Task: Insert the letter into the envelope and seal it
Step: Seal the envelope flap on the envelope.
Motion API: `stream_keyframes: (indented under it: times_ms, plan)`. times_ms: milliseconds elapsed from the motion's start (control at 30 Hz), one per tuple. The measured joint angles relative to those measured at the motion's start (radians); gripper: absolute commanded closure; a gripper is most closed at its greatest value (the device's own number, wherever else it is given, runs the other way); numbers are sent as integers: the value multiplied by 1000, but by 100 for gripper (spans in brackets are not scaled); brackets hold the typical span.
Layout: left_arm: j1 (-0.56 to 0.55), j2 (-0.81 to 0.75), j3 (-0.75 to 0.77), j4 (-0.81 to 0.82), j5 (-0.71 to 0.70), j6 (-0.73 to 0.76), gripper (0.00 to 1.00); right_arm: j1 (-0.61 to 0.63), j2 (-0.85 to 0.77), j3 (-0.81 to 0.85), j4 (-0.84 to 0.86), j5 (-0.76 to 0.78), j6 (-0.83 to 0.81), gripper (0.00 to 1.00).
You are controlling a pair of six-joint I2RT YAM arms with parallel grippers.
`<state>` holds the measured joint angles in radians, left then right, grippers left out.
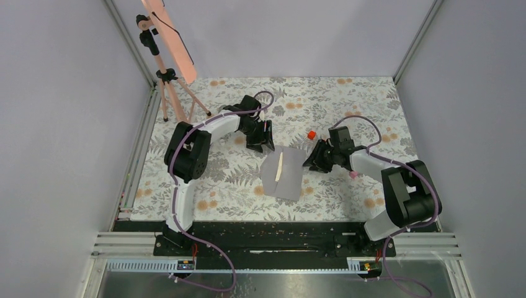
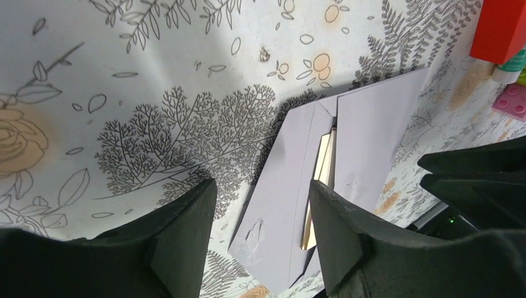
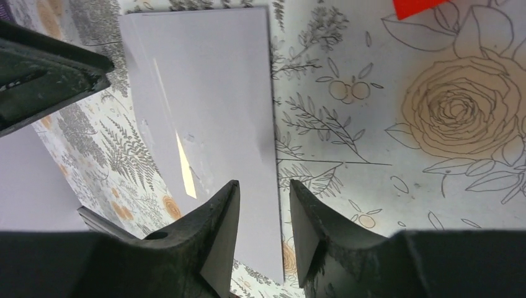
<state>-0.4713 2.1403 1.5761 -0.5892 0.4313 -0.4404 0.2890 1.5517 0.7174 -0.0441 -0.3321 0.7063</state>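
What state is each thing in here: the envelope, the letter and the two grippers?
envelope: lying flat on the table, unsealed, with a gap at its flap.
letter: inside the envelope, only a cream strip showing through the gap.
left gripper: open, holding nothing, above the envelope.
right gripper: open, holding nothing, over the envelope's edge.

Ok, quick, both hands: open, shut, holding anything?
Left hand: open, holding nothing.
Right hand: open, holding nothing.
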Motion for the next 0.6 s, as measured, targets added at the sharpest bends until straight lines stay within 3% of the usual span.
stream_keyframes:
  times_ms: [200,600]
  plan:
    - [3,25,32,-7,29,-1,41,31,1,68,-26,5,-21,72]
    - [8,36,34,-7,90,-1,41,51,180,148,-47,12,-11,98]
